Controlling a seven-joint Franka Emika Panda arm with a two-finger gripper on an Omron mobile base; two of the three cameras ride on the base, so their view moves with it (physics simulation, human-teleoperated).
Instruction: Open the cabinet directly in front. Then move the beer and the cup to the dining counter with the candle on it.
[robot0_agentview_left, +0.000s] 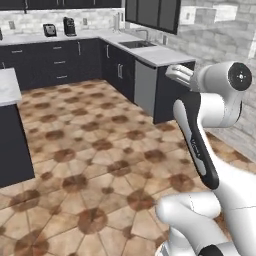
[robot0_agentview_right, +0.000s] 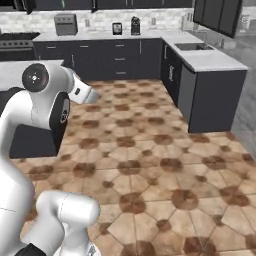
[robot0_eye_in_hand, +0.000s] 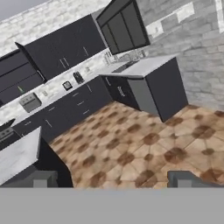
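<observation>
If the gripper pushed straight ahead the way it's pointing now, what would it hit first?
Probably the tiled floor: the open gripper points down and across bare tiles toward the sink-side counter. Nothing nearer shows, though depth is hard to judge.

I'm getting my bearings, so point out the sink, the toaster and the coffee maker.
sink (robot0_agentview_left: 136, 44): left base view, on its dark basin.
toaster (robot0_agentview_right: 65, 24): right base view, on its grey front.
coffee maker (robot0_agentview_right: 135, 25): right base view, on its dark body.

Both base views look forward and down from behind the arm, well back from the sink worktop (robot0_agentview_left: 150, 52), one from its left, one from its right. They share the tiled floor (robot0_agentview_right: 150, 165) before that worktop. The hand view, rolled sideways, faces the same worktop from afar.
</observation>
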